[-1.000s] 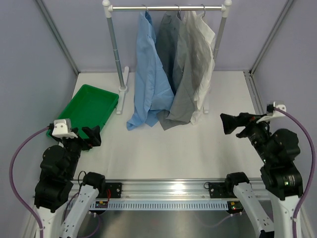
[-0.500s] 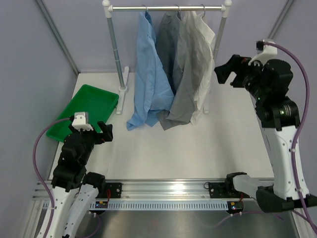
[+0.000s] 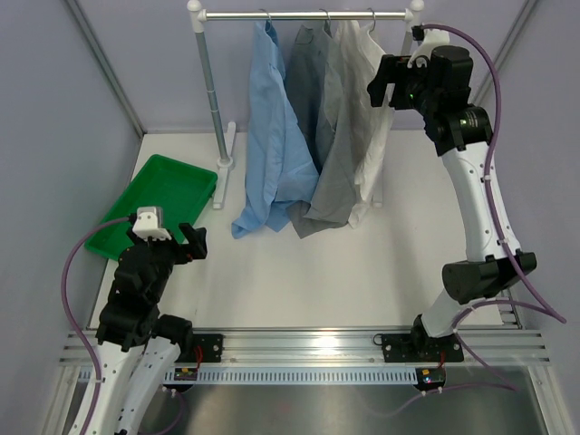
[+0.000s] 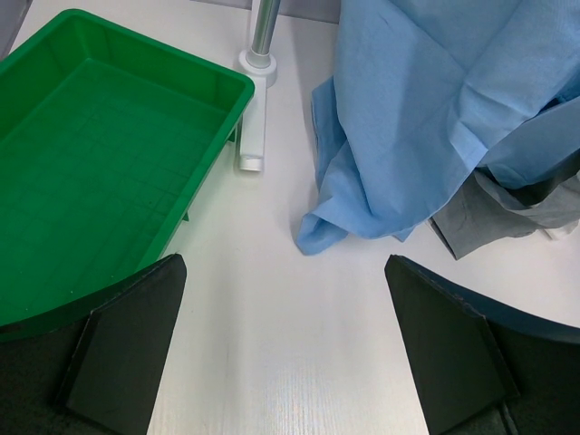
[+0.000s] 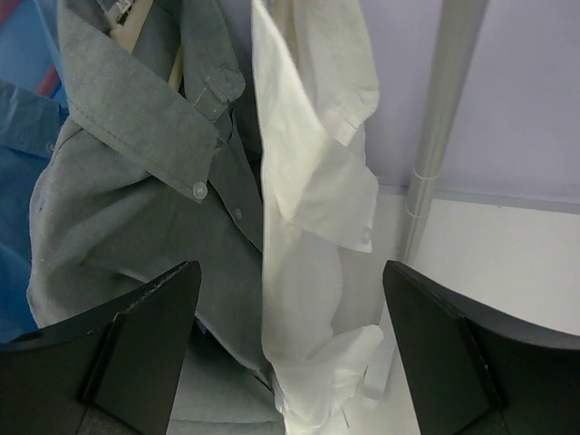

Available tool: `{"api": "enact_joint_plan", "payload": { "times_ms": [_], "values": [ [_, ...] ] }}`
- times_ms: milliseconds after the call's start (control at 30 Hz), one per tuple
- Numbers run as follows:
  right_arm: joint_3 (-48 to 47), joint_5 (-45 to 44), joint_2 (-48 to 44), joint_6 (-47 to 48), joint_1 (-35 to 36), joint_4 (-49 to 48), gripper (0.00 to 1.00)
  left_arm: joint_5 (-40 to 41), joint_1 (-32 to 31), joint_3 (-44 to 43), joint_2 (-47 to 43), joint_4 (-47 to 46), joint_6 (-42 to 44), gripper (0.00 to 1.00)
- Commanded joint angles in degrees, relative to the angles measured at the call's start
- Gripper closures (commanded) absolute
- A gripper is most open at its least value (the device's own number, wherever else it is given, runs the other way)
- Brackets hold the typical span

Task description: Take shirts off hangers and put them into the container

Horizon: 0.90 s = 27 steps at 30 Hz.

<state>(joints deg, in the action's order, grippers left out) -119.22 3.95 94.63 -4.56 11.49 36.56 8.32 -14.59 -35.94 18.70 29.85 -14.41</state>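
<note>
Hovering beside the white shirt on the rail, right end effector open and empty.
Near the green container, left end effector gapes wide, holding nothing.

Bright, even light falls from overhead, and the white table reads almost shadowless. Only a faint, soft shade lies under the hem of the light blue shirt in the left wrist view. A pale glare streaks the aluminium rail at the near edge. The white shirt is close to washed out, its folds faint, while the green tray is richly saturated. The left gripper's fingers and right gripper's fingers are dark, underlit and soft-edged — too near the lens to be sharp.
</note>
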Motion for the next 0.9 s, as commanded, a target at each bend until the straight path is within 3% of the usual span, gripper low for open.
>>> {"api": "enact_joint_plan", "payload": {
  "times_ms": [0, 600, 867],
  "values": [
    [-6.5, -3.1, 3.0, 4.0, 2.2, -0.3, 0.11, 0.8, -0.4, 0.5, -0.7, -3.7, 0.3, 0.01],
    [-12.7, -5.9, 10.9, 8.2, 3.0, 0.5, 0.60, 1.0, -0.5, 0.7, -1.3, -3.2, 0.4, 0.01],
    [-13.3, -6.3, 9.1, 9.0, 3.2, 0.1, 1.00, 1.1, -0.5, 0.8, -1.4, -3.1, 0.4, 0.01]
  ]
}}
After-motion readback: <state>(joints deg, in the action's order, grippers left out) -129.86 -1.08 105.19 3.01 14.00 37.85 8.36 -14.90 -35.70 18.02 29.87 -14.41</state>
